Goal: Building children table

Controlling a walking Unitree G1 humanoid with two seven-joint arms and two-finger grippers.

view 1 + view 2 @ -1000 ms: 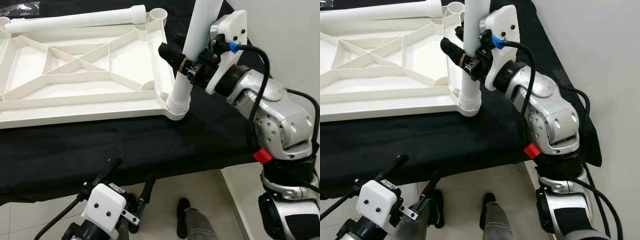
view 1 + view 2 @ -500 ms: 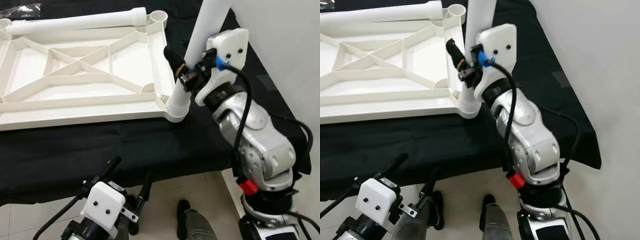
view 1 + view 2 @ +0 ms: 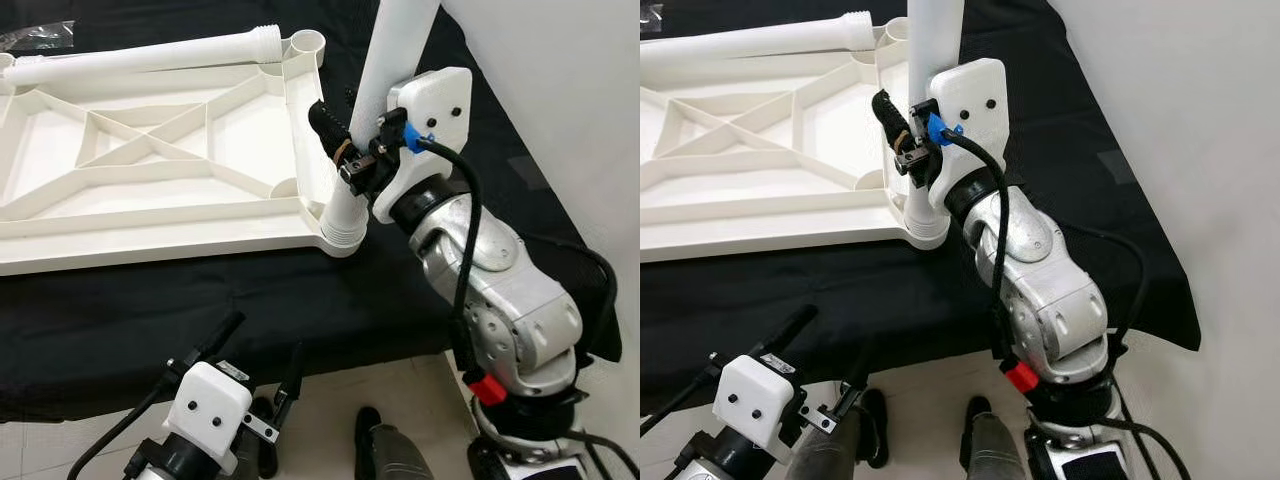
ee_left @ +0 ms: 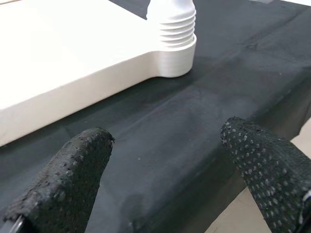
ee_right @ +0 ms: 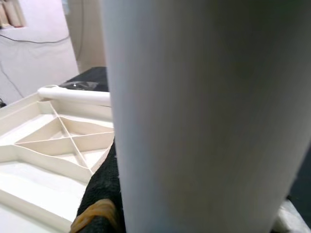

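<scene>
1. Nearest the camera, the left gripper [image 3: 262, 362] is hanging just off the front edge of the black-draped table [image 3: 200, 300], a little above its top, its two black fingers [image 4: 73, 170] spread well apart and holding nothing. In its wrist view it is looking across the cloth toward the threaded foot of the leg.

2. Just beyond, the upturned white tabletop [image 3: 150, 150] is lying ribs-up on the cloth, its near right corner socket [image 3: 340, 232] sitting close to the table's front edge.

3. The table leg [image 3: 385, 90] is standing in that socket, its ribbed threaded end down in the socket and its long axis running nearly upright, tilting slightly away toward the top.

4. The right gripper [image 3: 352, 150] is clamping that leg partway up the shaft, one black finger [image 3: 328, 128] wrapping the tabletop side of the tube. The right arm is much the nearer to the joint, reaching in from the right.

5. What the next move turns on, I judge, is the leg's axis lining up with the socket's bore: any twist should turn about that upright axis, or the thread may bind.

6. Farthest back, a second leg [image 3: 140, 58] is lying flat along the tabletop's far edge, untouched, beside the far right socket [image 3: 305, 42].
</scene>
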